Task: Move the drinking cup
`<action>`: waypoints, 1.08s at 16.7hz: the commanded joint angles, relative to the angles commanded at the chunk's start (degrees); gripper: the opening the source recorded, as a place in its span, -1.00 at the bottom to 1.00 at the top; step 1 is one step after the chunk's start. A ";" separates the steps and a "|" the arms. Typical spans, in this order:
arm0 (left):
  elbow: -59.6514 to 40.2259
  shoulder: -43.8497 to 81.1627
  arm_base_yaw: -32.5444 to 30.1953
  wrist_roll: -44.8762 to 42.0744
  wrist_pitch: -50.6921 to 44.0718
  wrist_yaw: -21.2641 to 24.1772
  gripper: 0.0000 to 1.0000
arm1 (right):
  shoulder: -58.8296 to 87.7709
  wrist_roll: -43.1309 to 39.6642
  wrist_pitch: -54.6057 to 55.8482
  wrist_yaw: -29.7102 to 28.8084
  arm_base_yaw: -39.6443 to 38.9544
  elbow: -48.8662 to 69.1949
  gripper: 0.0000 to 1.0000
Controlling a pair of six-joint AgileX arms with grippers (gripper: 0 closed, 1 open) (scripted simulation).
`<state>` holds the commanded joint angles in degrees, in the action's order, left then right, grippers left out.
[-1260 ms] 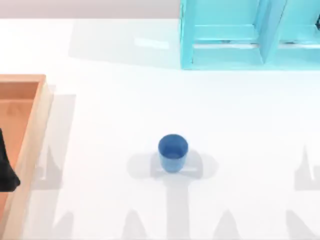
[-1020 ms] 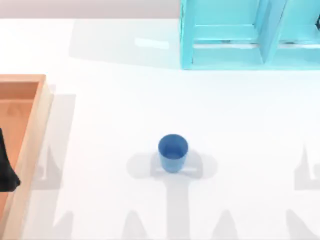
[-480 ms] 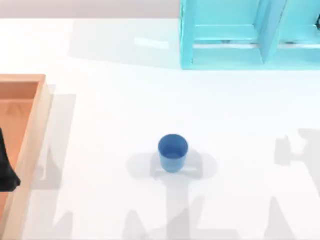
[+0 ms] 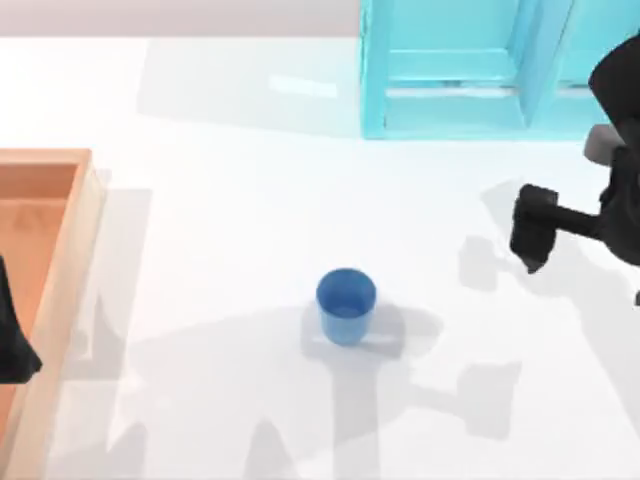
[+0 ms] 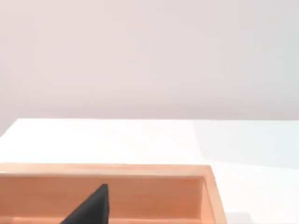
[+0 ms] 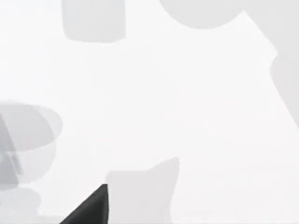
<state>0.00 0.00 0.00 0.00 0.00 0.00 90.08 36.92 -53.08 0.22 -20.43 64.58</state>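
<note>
The drinking cup point(image 4: 346, 303), small, blue and handle-free, stands upright and open side up on the white table near the middle of the top view. My right gripper point(image 4: 530, 240) hangs above the table to the right of the cup and a little farther back, well apart from it, at the end of a black arm reaching in from the right edge. My left gripper point(image 4: 10, 345) is parked at the far left edge over the wooden tray, far from the cup.
A wooden tray point(image 4: 62, 250) with raised walls lies along the left side; its far wall point(image 5: 140, 170) also crosses the left wrist view. A cyan cabinet point(image 4: 480, 70) stands at the back right. Bare white table surrounds the cup.
My right arm has come into the top view from the right and moved left toward the cup's side of the table. The cup and the left arm have not moved.
</note>
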 joint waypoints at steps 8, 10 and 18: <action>0.00 0.00 0.00 0.00 0.00 0.00 1.00 | 28.33 5.54 -21.36 0.78 -13.59 35.19 1.00; 0.00 0.00 0.00 0.00 0.00 0.00 1.00 | 31.41 5.46 -24.16 0.47 -16.18 41.82 1.00; 0.00 0.00 0.00 0.00 0.00 0.00 1.00 | 35.23 4.61 -27.56 -0.37 -20.01 51.38 1.00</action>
<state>0.00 0.00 0.00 0.00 0.00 0.00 125.31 41.53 -80.64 -0.16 -40.44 115.97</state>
